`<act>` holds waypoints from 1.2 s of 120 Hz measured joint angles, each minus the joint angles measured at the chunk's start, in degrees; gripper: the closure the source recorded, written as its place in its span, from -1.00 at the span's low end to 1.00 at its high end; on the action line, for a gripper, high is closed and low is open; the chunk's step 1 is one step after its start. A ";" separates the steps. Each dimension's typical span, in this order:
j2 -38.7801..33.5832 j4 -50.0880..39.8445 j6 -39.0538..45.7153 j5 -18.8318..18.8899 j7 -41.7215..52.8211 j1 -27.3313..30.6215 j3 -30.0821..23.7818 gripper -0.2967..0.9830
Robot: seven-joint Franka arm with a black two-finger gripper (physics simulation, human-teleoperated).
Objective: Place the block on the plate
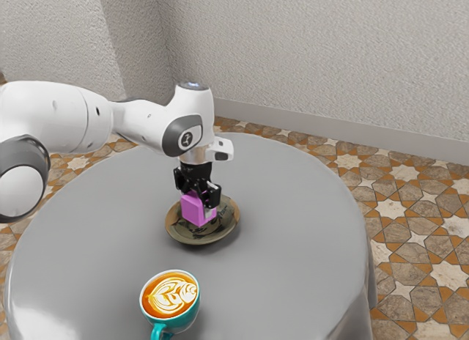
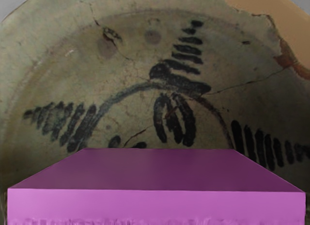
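Over the plate (image 1: pixel 224 224), a little toward the exterior view's left of its middle, is the pink block (image 1: pixel 194 209); the black gripper (image 1: pixel 198 201) reaches down to it from above, its jaws clenched around the block, one along the side facing the exterior view's right, the other mostly hidden; whether the block's underside touches the plate, I cannot tell.

Beyond the block, in the wrist view, the plate's face shows dark painted strokes, a curved band around the middle and thin cracks; an orange-brown patch (image 2: pixel 271 7) breaks its pale rim; a wide pink side of the block slopes down toward the painted middle.

From the exterior view's left of the plate comes the white arm (image 1: pixel 64 114), bending down above it; nearer the camera than the plate, and slightly to the exterior view's left, stands the teal cup (image 1: pixel 171 325), coffee inside with a pale leafy pattern, its handle turned away from the plate; all around the plate spreads the round grey worktop (image 1: pixel 293 230); farther back than the plate are the patterned floor (image 1: pixel 403 175) and rough pale walls (image 1: pixel 315 54).
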 joint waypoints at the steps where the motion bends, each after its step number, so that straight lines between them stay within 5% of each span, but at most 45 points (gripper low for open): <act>1: 0.00 0.01 0.01 0.01 -0.03 0.00 0.00 -0.20; 46: -2.88 0.78 -1.01 1.73 -1.19 0.04 -0.51 -0.48; 114: -14.12 3.86 -11.49 1.27 -0.97 1.41 -0.22 -0.53; 144: -20.13 8.20 -19.03 2.48 0.50 4.83 3.81 -0.53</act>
